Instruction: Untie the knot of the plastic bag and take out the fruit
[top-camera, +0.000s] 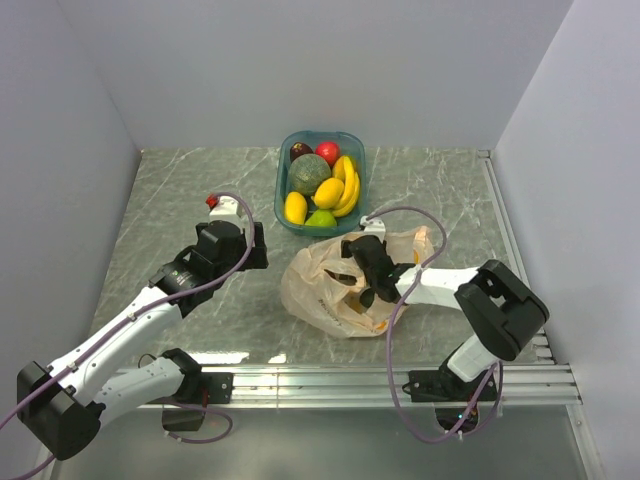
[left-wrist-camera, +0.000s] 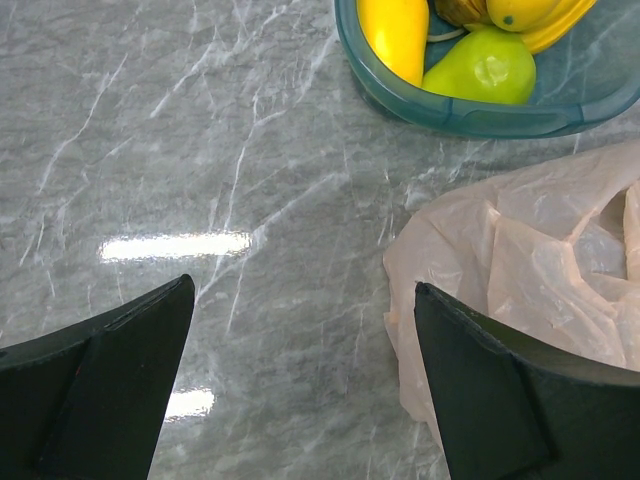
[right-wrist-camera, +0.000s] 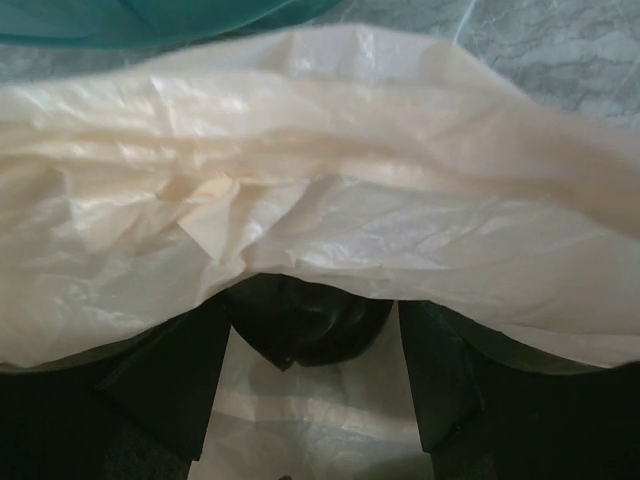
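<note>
Left pincer (left-wrist-camera: 302, 290): spread wide, gripping nothing, well above grey marble table (left-wrist-camera: 150, 150). Just off its right finger (left-wrist-camera: 500, 400): crumpled edge of plastic bag (left-wrist-camera: 540, 250), flat on the marble; not touching that finger. Ahead of this pincer, toward the right-finger side: blue tub (left-wrist-camera: 470, 112), near the bag's edge. At the tub's near wall: yellow fruit (left-wrist-camera: 395, 35) beside bright green fruit (left-wrist-camera: 480, 65).

Right pincer (right-wrist-camera: 312, 310): inside the bag's mouth, peach film draped across just ahead of both fingers (right-wrist-camera: 170, 390). Fingers apart, middling gap. In that gap, at the tips: dark rounded thing (right-wrist-camera: 305, 325), glossy. Cannot tell whether a fruit, nor whether pinched or just lying there. Pale bag film below it, between the fingers.

From top view: bag between the two pincers, well nearer the right one, mouth gaping around it. Behind the right pincer, toward its arm: small orange patch (top-camera: 380, 325) showing through the film.

Fruit (top-camera: 328, 192) mostly out of the bag, heaped in the tub beyond both pincers, just past the bag's far edge. In the heap: round green melon (top-camera: 309, 172), banana bunch (top-camera: 348, 182) at the side nearer the right pincer, dark purple fruit (top-camera: 300, 150) at the far corner next to red apple (top-camera: 328, 152).
</note>
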